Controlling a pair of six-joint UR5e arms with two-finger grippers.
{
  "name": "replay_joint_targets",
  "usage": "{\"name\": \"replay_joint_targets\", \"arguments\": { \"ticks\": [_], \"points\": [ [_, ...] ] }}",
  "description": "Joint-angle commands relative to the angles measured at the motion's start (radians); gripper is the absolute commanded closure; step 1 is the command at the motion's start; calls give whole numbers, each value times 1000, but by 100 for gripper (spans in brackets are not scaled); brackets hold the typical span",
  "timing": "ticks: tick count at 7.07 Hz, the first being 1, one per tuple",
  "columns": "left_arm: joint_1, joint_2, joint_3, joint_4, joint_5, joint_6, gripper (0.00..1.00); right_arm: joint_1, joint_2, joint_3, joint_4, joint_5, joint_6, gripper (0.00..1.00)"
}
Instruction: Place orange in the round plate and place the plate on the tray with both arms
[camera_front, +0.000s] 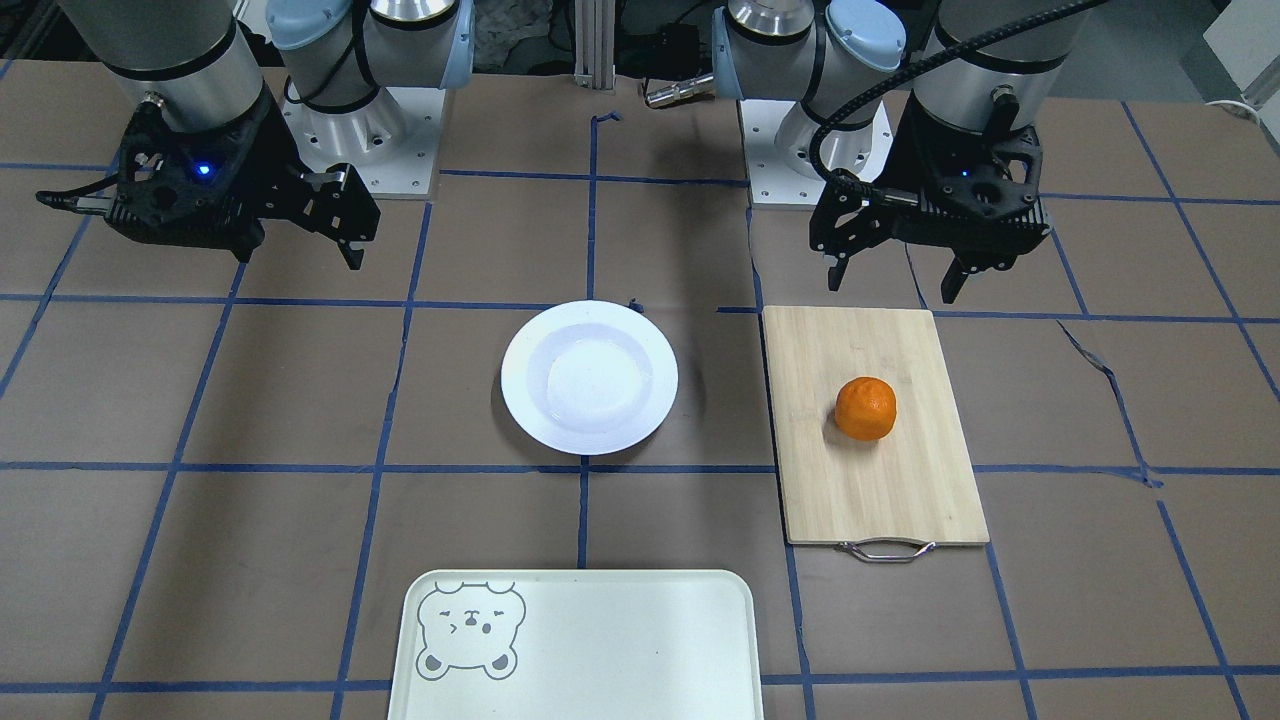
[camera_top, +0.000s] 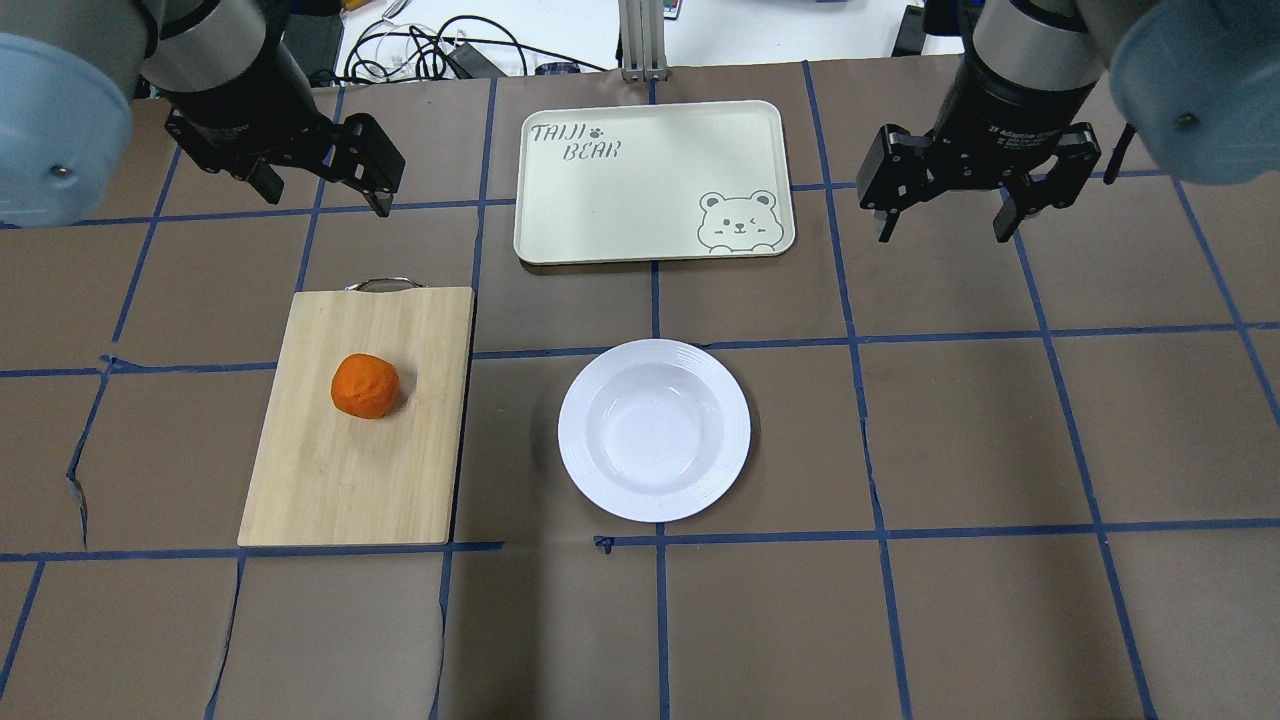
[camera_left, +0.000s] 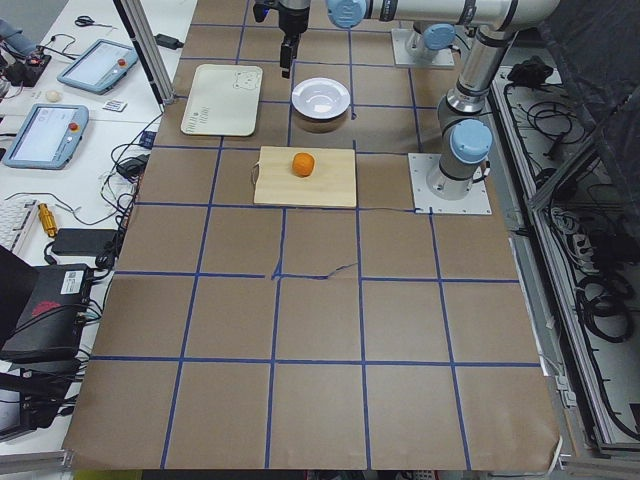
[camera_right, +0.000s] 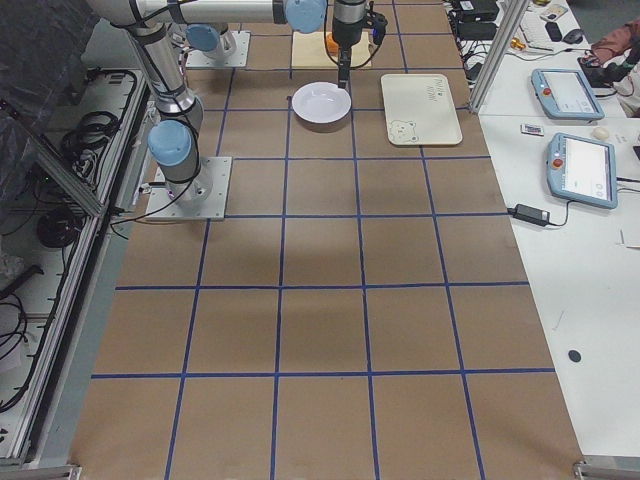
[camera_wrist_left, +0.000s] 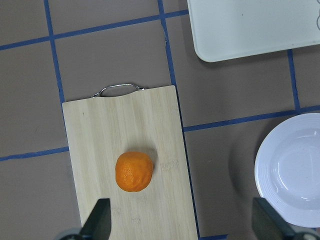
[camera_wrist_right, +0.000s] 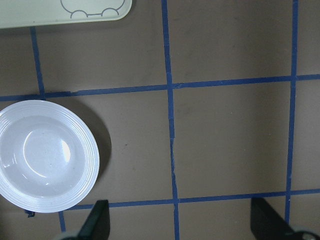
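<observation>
The orange (camera_front: 866, 408) (camera_top: 365, 385) (camera_wrist_left: 134, 171) rests on a bamboo cutting board (camera_front: 870, 490) (camera_top: 340, 470). An empty white round plate (camera_front: 589, 377) (camera_top: 654, 430) (camera_wrist_right: 45, 155) sits mid-table. On the side of the plate away from the robot lies the cream tray (camera_front: 600, 640) (camera_top: 650, 180) with a bear drawing, nothing on it. My left gripper (camera_front: 892, 285) (camera_top: 325, 195) hovers open and empty, high above the board's handle end in the overhead view. Held high to the right of the tray, my right gripper (camera_top: 944, 235) (camera_front: 300, 250) is open and empty.
The cutting board has a metal handle (camera_top: 383, 284) on its end away from the robot. Brown paper with blue tape lines covers the table (camera_top: 900, 600). Both arm bases (camera_front: 360, 140) stand at the robot's edge. Side benches hold tablets and cables (camera_left: 45, 135).
</observation>
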Motion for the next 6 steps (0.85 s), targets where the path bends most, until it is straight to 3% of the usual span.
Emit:
{"name": "replay_joint_targets", "arguments": {
  "ticks": [1, 3, 6],
  "points": [
    [23, -21, -8, 0, 4, -8, 0, 0, 0, 1, 1, -4, 0, 0],
    [49, -65, -71, 9, 11, -92, 0, 0, 0, 1, 1, -4, 0, 0],
    [154, -173, -282, 306, 11, -83, 0, 0, 0, 1, 1, -4, 0, 0]
  ]
}}
